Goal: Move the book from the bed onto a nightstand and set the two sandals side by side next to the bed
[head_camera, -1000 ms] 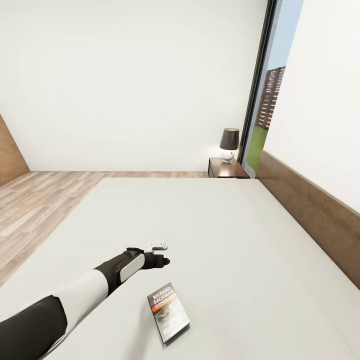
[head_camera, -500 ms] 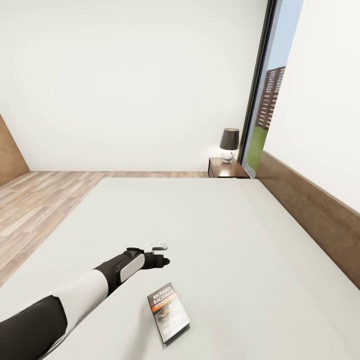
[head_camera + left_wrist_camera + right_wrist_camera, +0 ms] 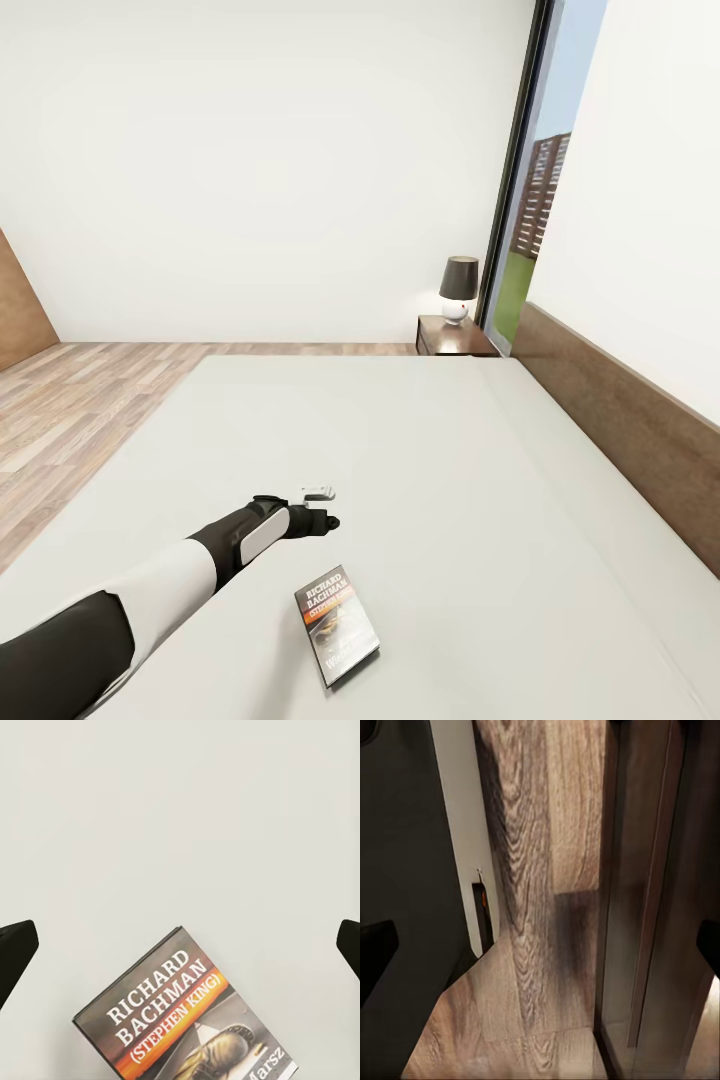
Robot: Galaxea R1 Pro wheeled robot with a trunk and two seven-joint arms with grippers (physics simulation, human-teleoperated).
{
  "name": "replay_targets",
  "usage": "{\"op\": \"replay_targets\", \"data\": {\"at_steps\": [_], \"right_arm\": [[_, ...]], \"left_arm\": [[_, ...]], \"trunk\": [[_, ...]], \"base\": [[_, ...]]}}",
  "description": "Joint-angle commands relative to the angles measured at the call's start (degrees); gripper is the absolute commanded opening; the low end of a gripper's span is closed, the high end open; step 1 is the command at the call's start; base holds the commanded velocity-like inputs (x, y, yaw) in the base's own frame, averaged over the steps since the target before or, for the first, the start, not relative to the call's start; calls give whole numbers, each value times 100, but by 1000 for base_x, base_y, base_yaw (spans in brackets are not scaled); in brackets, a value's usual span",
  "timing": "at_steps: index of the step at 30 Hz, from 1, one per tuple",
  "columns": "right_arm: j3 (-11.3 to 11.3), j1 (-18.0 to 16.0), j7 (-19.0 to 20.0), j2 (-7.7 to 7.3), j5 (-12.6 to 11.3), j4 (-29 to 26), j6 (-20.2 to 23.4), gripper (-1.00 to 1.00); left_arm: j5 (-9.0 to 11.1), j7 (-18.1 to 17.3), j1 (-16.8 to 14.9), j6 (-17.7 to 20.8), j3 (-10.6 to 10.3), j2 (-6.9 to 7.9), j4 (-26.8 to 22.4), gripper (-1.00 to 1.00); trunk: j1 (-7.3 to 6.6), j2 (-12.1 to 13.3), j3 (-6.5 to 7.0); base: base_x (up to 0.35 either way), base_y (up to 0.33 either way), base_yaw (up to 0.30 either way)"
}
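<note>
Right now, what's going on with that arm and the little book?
Left tool open, hovering above pale grey bed. Dark paperback book flat on mattress, ungrasped, nearer than tool. Right tool open over wood floor. Nothing blocking.

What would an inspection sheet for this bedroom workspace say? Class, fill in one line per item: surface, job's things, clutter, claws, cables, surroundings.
Surface: bed, flat pale grey mattress, brown headboard along its right side.
Job's things: book lying face up on the mattress, untouched; nightstand beyond the bed's far corner; sandals, nothing seen.
Clutter: lamp on the nightstand.
Claws: left claw held over the mattress just beyond the book, fingers wide apart; right claw open above wooden floor.
Cables: nothing seen.
Surroundings: white walls, tall window, wood flooring at left.
</note>
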Motion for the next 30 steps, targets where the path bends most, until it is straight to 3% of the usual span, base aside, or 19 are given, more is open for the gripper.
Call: {"op": "replay_targets", "data": {"at_steps": [1, 19, 30], "right_arm": [[-48, 26, 18, -2, 22, 9, -25, 100], [-40, 567, 5, -5, 24, 11, -17, 100], [-32, 1006, -528, -5, 32, 121, -15, 100]], "left_arm": [[58, 42, -5, 10, -34, 6, -15, 100], [58, 41, -5, 10, -34, 7, -15, 100], [58, 41, -5, 10, -34, 6, -15, 100]], "trunk": [[0, -3, -4], [0, -3, -4], [0, -3, -4]], "base": [[0, 0, 0], [0, 0, 0], [0, 0, 0]]}}
